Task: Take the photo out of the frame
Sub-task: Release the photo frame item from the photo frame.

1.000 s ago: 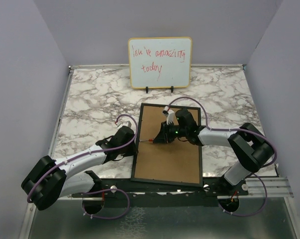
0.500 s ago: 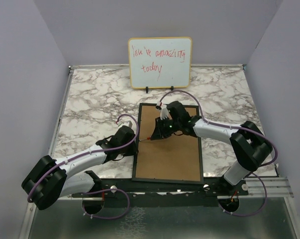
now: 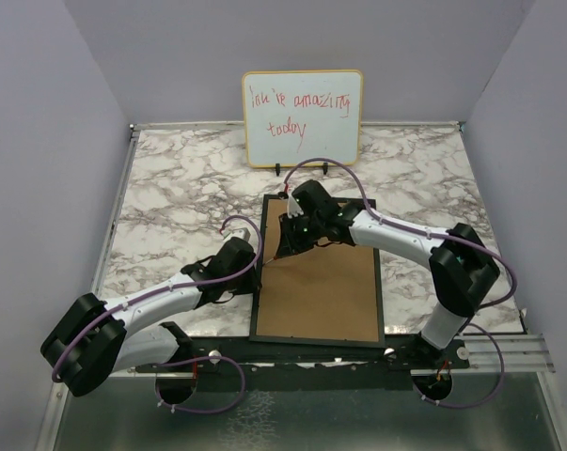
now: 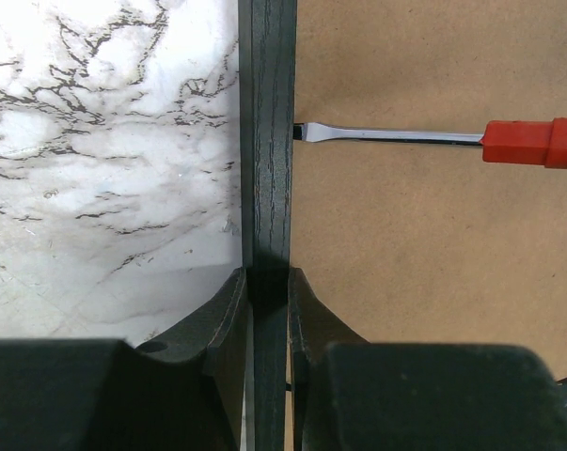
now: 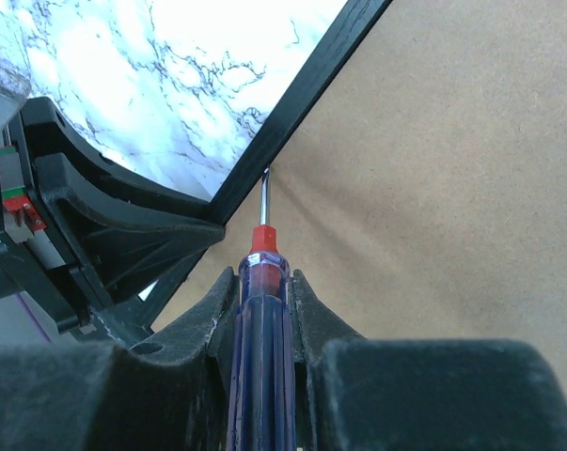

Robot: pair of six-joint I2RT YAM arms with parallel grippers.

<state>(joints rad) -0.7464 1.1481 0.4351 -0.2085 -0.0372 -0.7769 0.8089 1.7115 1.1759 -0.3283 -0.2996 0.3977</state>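
The black frame (image 3: 319, 272) lies face down near the table's front, its brown fibreboard back panel (image 3: 325, 291) up. The photo is hidden under the panel. My left gripper (image 3: 256, 270) is shut on the frame's left rail (image 4: 269, 188). My right gripper (image 3: 292, 240) is shut on a screwdriver (image 5: 261, 310) with a blue handle and red collar. Its flat tip (image 4: 299, 131) touches the inner edge of the left rail, where panel meets rail, just beyond my left fingers. The same tip shows in the right wrist view (image 5: 266, 174).
A wood-edged whiteboard (image 3: 303, 117) with red handwriting stands upright on a small easel at the back, behind the frame. The marble tabletop (image 3: 180, 207) spreads left and right of the frame. Grey walls close in on three sides.
My right gripper has risen a little and turned with the screwdriver, whose tip has stayed at the left rail. My left gripper has stayed clamped on the rail.
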